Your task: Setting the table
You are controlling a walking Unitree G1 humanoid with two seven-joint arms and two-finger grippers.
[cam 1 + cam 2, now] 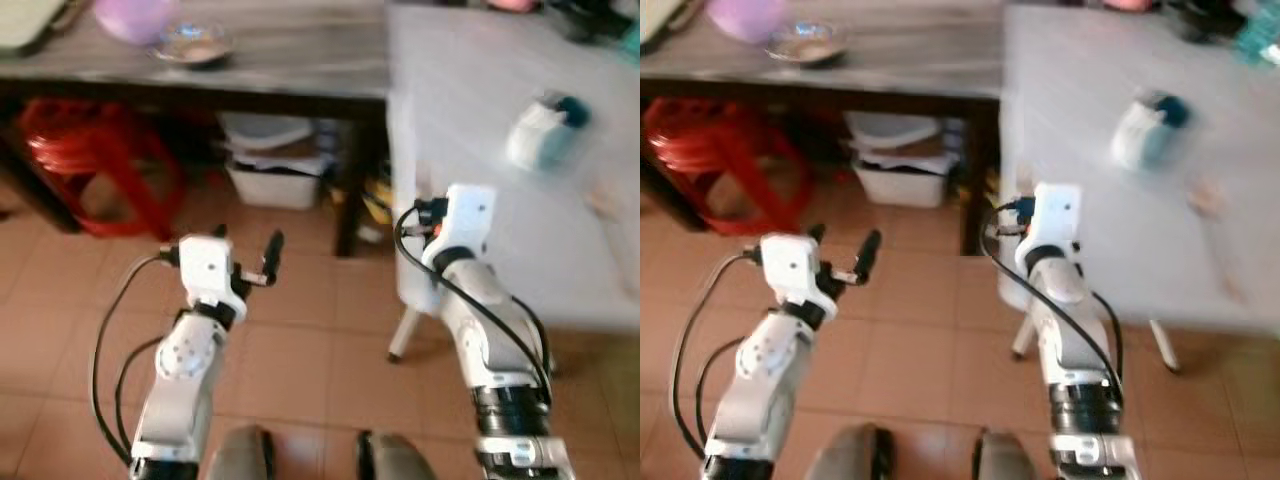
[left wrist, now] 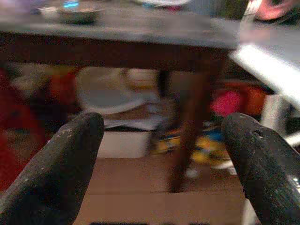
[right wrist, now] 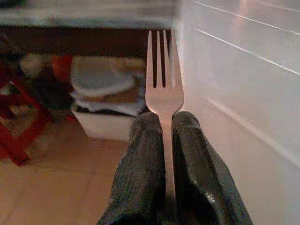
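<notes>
- The right gripper (image 3: 164,154) is carrying a silver metal fork (image 3: 163,82), its jaws pinched tight on the handle with the tines pointing forward past the fingertips, towards the dark wooden bench.
- The right arm is reaching up over the left edge of the white bench, from above the terracotta tiled floor (image 1: 300,330), so the fork is sitting in the air and already above the bench top.
- The left gripper (image 2: 161,154) is hanging over the floor with its jaws spread wide and holding nothing, facing the dark wooden bench (image 1: 260,50).
- A small shiny metal bowl (image 1: 193,42) and a lilac round plastic bowl (image 1: 137,17) are sitting near the front edge of the dark bench; a blurred white and teal object (image 1: 545,130) is lying out on the white bench.
- The head views are smearing, which suggests the robot is walking.
- Risks, as I judge them: the thin handle is offering little to grip and could be pivoting or slipping if the tines knock the bench edge; approaching too low would be driving the fork into that edge.
</notes>
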